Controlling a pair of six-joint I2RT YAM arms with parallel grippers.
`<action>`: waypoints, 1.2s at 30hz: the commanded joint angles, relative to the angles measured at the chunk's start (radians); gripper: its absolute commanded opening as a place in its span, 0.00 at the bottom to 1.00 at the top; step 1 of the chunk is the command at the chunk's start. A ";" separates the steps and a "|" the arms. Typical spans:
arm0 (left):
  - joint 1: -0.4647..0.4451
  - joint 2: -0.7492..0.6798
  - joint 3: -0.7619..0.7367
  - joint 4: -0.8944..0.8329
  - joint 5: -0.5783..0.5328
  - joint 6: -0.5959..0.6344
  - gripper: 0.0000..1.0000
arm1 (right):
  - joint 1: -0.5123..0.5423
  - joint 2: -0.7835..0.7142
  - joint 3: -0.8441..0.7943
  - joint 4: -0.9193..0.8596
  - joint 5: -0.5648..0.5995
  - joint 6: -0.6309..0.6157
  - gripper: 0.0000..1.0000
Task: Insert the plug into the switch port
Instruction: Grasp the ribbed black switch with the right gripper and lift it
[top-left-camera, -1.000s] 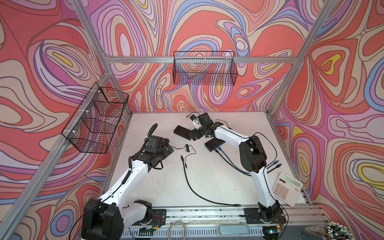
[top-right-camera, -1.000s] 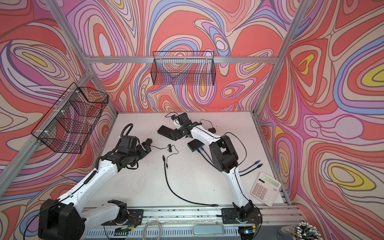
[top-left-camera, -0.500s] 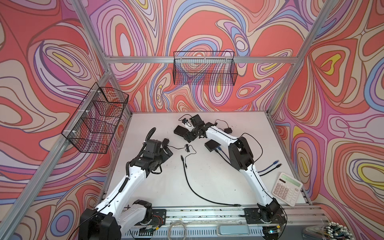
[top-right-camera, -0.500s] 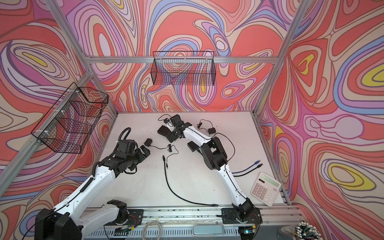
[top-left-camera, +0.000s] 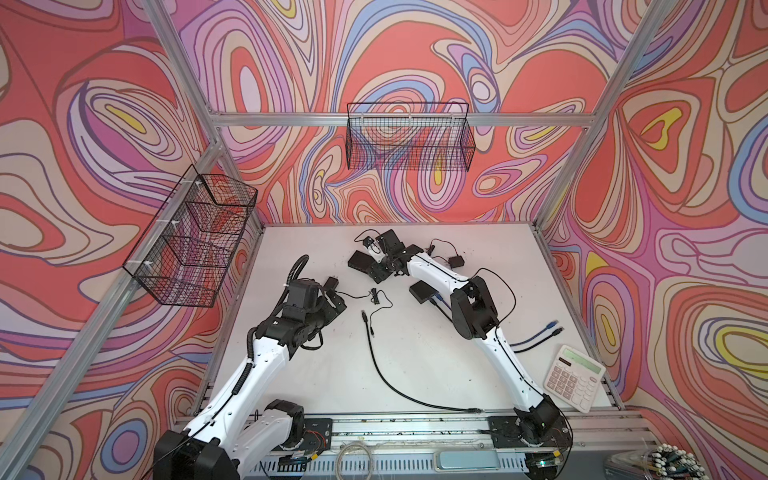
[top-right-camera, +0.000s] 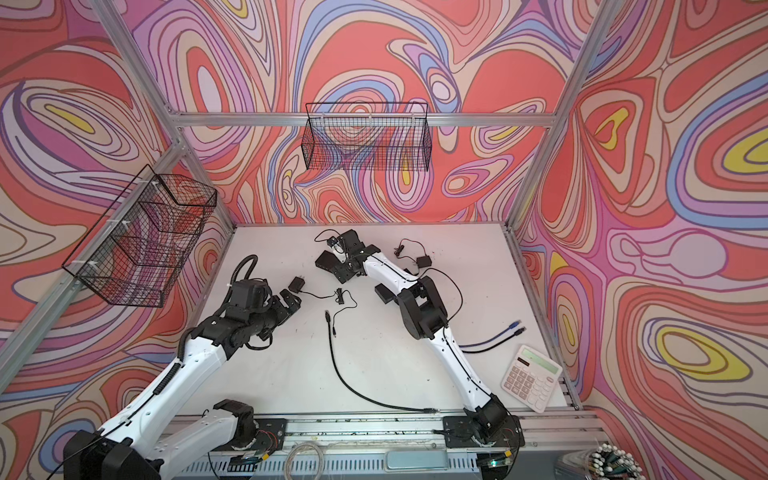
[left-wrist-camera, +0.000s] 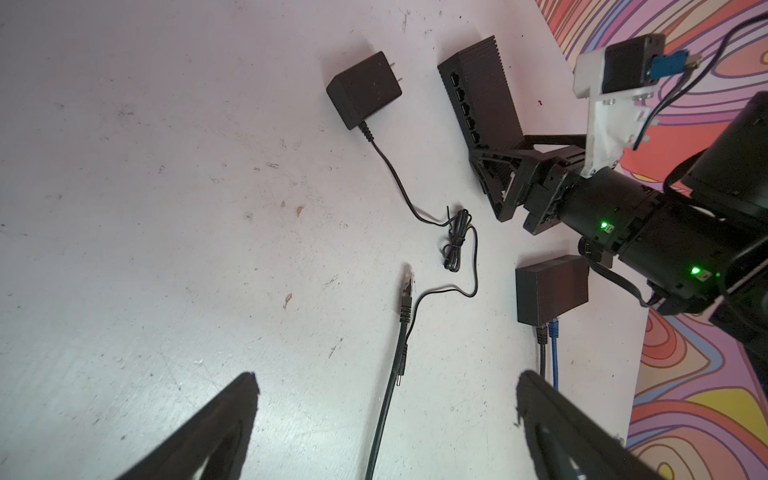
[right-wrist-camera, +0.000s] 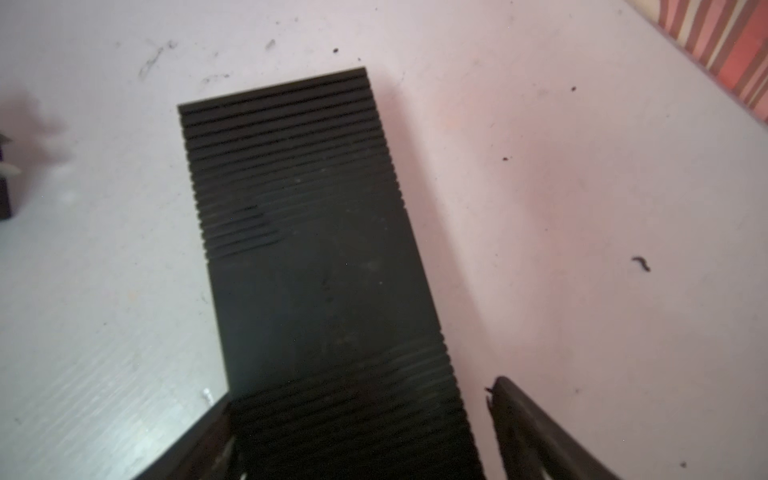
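The plug (left-wrist-camera: 407, 282), a clear-tipped network connector on the end of a black cable (top-left-camera: 399, 386), lies flat on the white table (top-left-camera: 457, 353) near its middle, seen in both top views (top-right-camera: 327, 312). It is not in any port, and it points roughly toward the back of the table. The switch (top-left-camera: 359, 261), a black ribbed box, sits further back and well apart from the plug. The left wrist view shows its row of ports (left-wrist-camera: 463, 108) along one long side. The right gripper (right-wrist-camera: 361, 392) straddles one end of the switch with its jaws apart. In the right wrist view one finger (right-wrist-camera: 216, 419) lies against the switch's edge, while the other (right-wrist-camera: 511, 399) stands clear of it with bare table between, so nothing is clamped. The left gripper (left-wrist-camera: 386, 380) is spread wide and holds nothing. In its own wrist view the cable runs between the two fingers, and in a top view it sits to the left of the plug (top-left-camera: 334, 301). Just beside that gripper lies a black power adapter (top-left-camera: 331, 283), whose thin cord (left-wrist-camera: 457, 232) loops in a small bundle between the plug and the switch. A smaller black box (left-wrist-camera: 550, 291) with a black and a blue lead plugged into it rests to the right of the plug, partly under the right arm. A pink calculator (top-left-camera: 573, 378) lies at the table's front right corner.
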 joint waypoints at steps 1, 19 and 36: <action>0.010 -0.003 -0.004 0.008 0.001 0.001 1.00 | 0.004 0.032 0.019 -0.018 -0.002 0.010 0.69; 0.040 0.092 -0.017 0.169 0.157 0.013 0.99 | 0.007 -0.314 -0.347 0.306 -0.176 0.199 0.28; 0.040 0.187 -0.160 0.736 0.351 -0.231 0.99 | 0.073 -0.703 -0.838 0.501 -0.182 0.453 0.27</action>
